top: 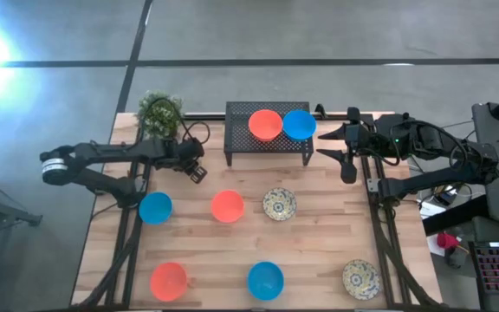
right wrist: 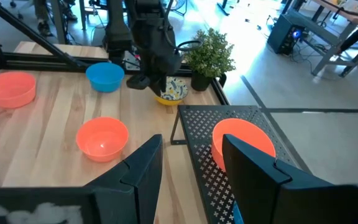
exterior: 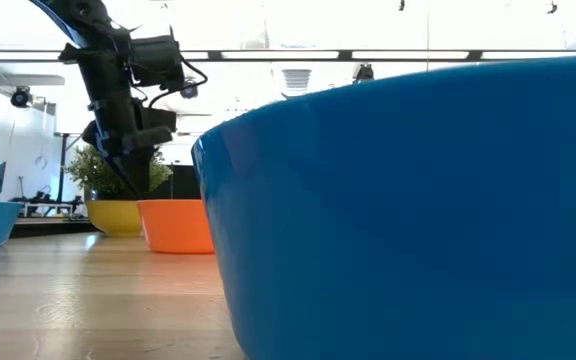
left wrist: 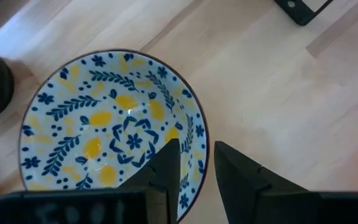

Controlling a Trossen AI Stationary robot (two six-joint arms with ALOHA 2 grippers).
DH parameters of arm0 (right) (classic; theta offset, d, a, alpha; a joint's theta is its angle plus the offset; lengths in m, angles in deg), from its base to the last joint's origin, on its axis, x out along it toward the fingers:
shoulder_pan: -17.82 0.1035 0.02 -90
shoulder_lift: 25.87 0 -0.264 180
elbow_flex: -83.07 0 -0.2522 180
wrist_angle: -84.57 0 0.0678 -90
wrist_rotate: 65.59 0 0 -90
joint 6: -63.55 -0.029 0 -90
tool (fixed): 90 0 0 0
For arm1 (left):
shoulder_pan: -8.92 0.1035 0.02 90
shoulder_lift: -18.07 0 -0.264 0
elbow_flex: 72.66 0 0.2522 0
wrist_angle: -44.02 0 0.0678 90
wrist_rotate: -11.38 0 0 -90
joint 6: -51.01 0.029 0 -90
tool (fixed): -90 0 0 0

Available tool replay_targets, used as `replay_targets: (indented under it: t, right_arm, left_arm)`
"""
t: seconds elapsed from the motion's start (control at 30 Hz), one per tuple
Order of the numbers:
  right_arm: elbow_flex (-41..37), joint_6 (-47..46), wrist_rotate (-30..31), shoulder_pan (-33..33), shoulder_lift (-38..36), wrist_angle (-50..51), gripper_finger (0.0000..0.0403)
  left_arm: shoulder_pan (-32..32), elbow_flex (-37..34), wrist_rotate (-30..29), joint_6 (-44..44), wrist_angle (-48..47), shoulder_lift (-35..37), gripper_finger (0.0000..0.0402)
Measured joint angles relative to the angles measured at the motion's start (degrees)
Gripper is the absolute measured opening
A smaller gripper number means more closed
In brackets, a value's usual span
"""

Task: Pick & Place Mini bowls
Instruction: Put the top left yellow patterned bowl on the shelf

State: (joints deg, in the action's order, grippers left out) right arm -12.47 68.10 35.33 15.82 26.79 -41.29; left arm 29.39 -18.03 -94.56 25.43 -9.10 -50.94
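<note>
The left gripper (top: 197,168) sits near the back left of the table (top: 319,243), just in front of the potted plant (top: 158,112) and left of the black mesh rack (top: 268,147). It is over a cream bowl with a blue and yellow pattern (left wrist: 104,124). Its fingers (left wrist: 166,168) are partly open, above the table near the rim of the bowl. From table height this bowl looks to rest on the wood.

The right gripper (top: 343,149) hangs off the right end of the rack, its fingers partly open and holding nothing.

Two bowls are on top of the rack, touching side by side: an orange one (top: 265,124) on the left and a blue one (top: 299,124) on the right.

The other bowls lie on the table in two rows, all apart from one another:
- Middle row, from left to right – a blue bowl (top: 155,207), an orange bowl (top: 228,205) and a patterned bowl (top: 279,204)
- Front row, from left to right – an orange bowl (top: 169,281), a blue bowl (top: 265,280) and a patterned bowl (top: 361,279) near the right corner

Every bowl stands upright, with the open side up
</note>
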Motion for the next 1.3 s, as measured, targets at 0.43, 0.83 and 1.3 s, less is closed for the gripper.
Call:
replay_targets:
  t: [0.43,0.83,1.3]
  right_arm:
    - [0.0,0.0,0.0,0.0,0.0,0.0,0.0162]
    - [0.0,0.0,0.0,0.0,0.0,0.0,0.0162]
    - [0.0,0.1,0.0,0.0,0.0,0.0,0.0162]
  left_arm:
    - [0.1,-1.5,-0.3,0.0,1.6,0.0,0.0092]
    - [0.0,-4.7,-0.2,-0.2,4.8,0.0,0.0092]
    - [0.0,-6.8,-0.3,1.5,5.5,0.0,0.0092]
